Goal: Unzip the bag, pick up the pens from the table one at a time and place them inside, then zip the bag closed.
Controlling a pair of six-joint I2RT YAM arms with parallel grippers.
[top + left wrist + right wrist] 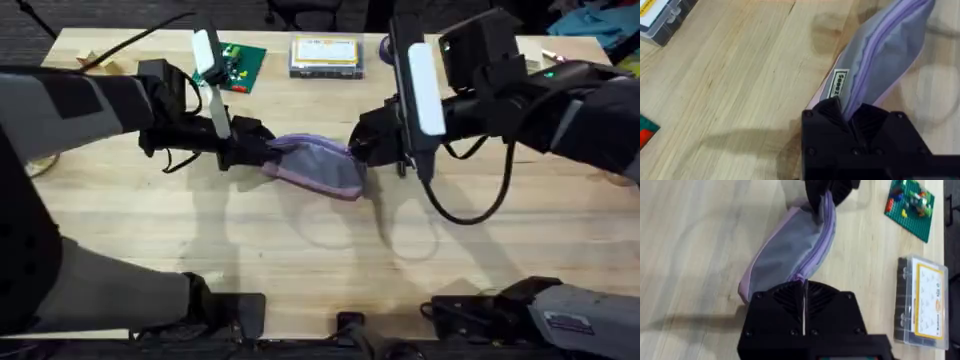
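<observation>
Two hands pinched pencil pouch (318, 164) ends: left hand (258, 148), right hand (362, 146); zipper pull needed steady, taut fabric.

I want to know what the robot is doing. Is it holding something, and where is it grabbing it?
Both grippers hold the purple bag: the left gripper pinches one end, the right gripper the other.

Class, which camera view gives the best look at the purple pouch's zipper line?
The right wrist view: the zipper runs along the bag between both grippers. The left wrist view shows part of it beside a label; in the overhead view the zipper is hard to make out.
</observation>
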